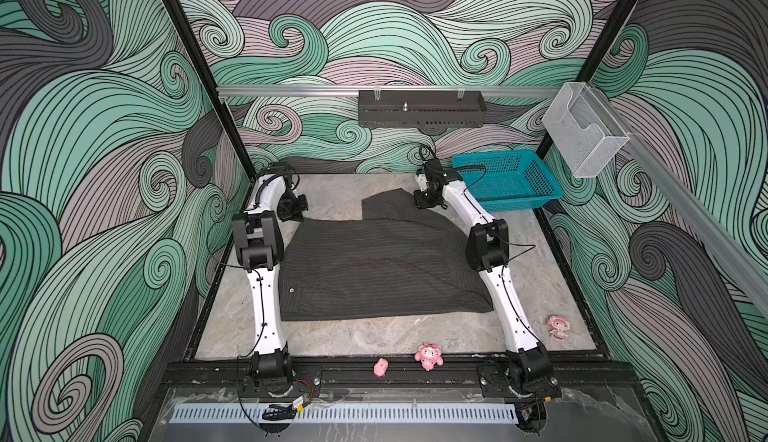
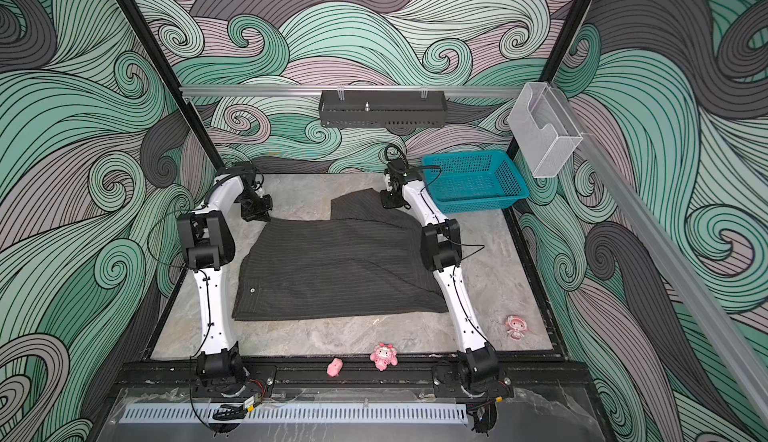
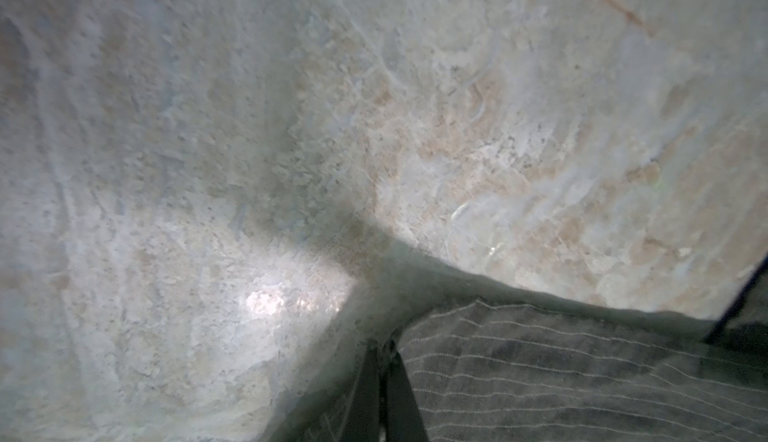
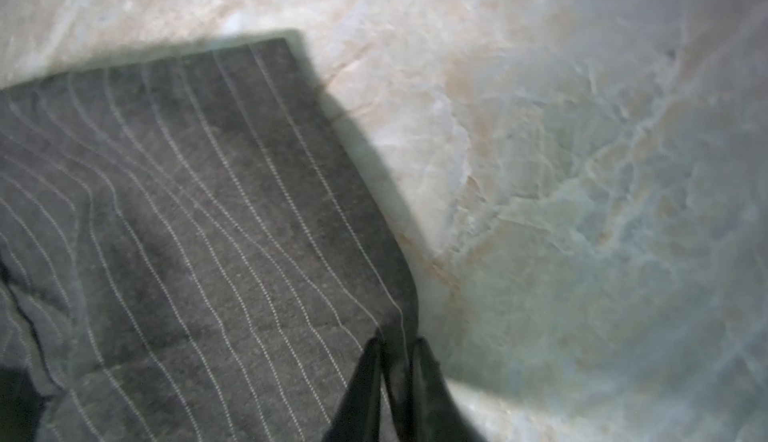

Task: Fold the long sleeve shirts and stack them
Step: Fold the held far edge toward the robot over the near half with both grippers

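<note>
We see the shirt (image 1: pixel 374 269) (image 2: pixel 332 269) lying on the bench (image 1: pixel 374 338) in both top views. It is spread mostly flat in the middle, between the two arms. It is dark with thin pale stripes, and one small pale button (image 1: pixel 291 290) shows near its front left corner. The near edge lies straight across the bench. At the far side a narrower flap runs back toward the right.

The left tool (image 1: pixel 298 216) (image 2: pixel 262 214) is down at the shirt's far left corner. In its wrist view the left tool (image 3: pixel 383 361) has its two dark fingers (image 3: pixel 405 398) almost together. We see the striped corner of the shirt (image 3: pixel 561 377) gathered right at them, so we read it as clamped on that corner. The rest of that view is bare bench.

The right tool (image 1: pixel 428 204) (image 2: pixel 392 203) is low over the edge of the far flap. In its wrist view the right tool (image 4: pixel 398 348) has its fingers (image 4: pixel 436 398) drawn in on a fold of the shirt (image 4: pixel 208 232). Striped cloth fills the narrow gap between them, so it is gripping the edge.

A blue basket (image 1: pixel 519 197) stands at the far right corner of the bench, just behind the right arm and apart from the shirt. Three small pink toys (image 1: pixel 429 356) sit near the front edge, well clear of the cloth.
</note>
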Controlling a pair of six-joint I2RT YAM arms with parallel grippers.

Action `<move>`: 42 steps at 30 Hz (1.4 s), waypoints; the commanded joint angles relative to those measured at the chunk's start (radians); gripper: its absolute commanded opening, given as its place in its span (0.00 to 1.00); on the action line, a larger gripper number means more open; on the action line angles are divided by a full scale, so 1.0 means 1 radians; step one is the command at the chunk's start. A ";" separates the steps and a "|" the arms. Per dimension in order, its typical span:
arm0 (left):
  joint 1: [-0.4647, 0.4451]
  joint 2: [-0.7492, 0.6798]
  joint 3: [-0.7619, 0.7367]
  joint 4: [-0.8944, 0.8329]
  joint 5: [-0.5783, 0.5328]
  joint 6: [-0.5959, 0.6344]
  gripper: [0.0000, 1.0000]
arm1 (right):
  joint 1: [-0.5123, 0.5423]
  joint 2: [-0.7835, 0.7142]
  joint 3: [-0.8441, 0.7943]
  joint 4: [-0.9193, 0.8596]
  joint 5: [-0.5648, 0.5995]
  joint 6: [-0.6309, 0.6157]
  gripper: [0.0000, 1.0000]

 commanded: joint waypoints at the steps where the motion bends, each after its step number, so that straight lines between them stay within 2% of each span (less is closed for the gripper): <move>1: -0.004 -0.048 0.034 -0.011 0.015 0.010 0.00 | -0.004 0.006 0.033 -0.014 0.002 0.013 0.00; 9: 0.001 -0.050 0.039 -0.010 -0.018 0.013 0.00 | -0.031 -0.131 -0.002 0.018 0.012 -0.019 0.00; 14: 0.008 -0.103 -0.013 0.020 -0.079 0.010 0.00 | -0.033 -0.289 -0.238 0.106 0.040 -0.079 0.00; 19: 0.016 -0.188 -0.134 0.110 -0.082 0.027 0.00 | -0.049 -0.410 -0.469 0.243 0.035 -0.082 0.00; 25: 0.016 -0.239 -0.193 0.123 -0.051 0.034 0.00 | -0.040 -0.538 -0.681 0.377 -0.001 -0.141 0.00; 34: 0.024 -0.385 -0.371 0.220 -0.051 0.073 0.00 | -0.040 -0.716 -0.869 0.455 0.023 -0.189 0.00; 42: 0.022 -0.512 -0.528 0.277 -0.020 0.098 0.00 | -0.028 -0.876 -1.033 0.439 0.020 -0.219 0.00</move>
